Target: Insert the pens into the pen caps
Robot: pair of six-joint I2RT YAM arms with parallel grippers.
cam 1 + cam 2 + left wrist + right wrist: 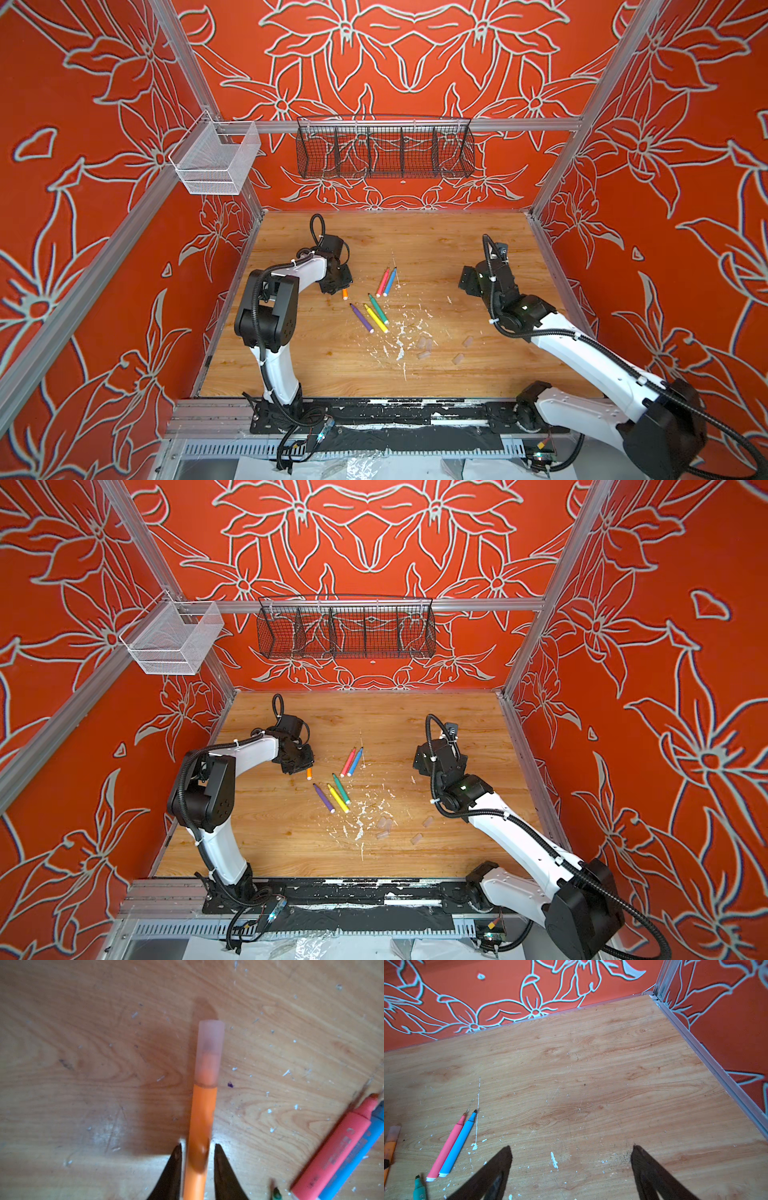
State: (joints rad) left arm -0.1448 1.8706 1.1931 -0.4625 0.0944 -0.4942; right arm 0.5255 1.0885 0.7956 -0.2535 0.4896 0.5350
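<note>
The wooden table [457,232] carries everything that matters. The left claw [197,1147] is low over it, and the orange pen [200,1126] runs out from between its jaws. The jaws are slightly apart, with a sliver of light on each side of the barrel, so they flank the pen rather than pinch it. A cloudy cap [209,1051] sits on the pen's far end, beyond the fingertips. I'd say this one is done and is being set down.

The right claw [571,1153] hangs spread wide with nothing in it and bare wood beneath.

Five pens lie uncapped between the two claws. The pink pen [382,282] and blue pen [390,281] touch side by side, just off the left claw's tip. The green pen [377,308], yellow pen [375,318] and purple pen [361,317] fan out about as close to it.

The loose caps [424,355], five by my count, lie nearer the right claw among white flecks [400,332]. The next move probably calls for one claw to lift a bare pen and the other a cap. The tip then has to line up squarely with the cap's mouth.

Well beyond both claws, the divided black wire basket [384,149] on the back wall looks empty. The smaller white mesh basket [216,162], off past the left claw, also looks empty.
</note>
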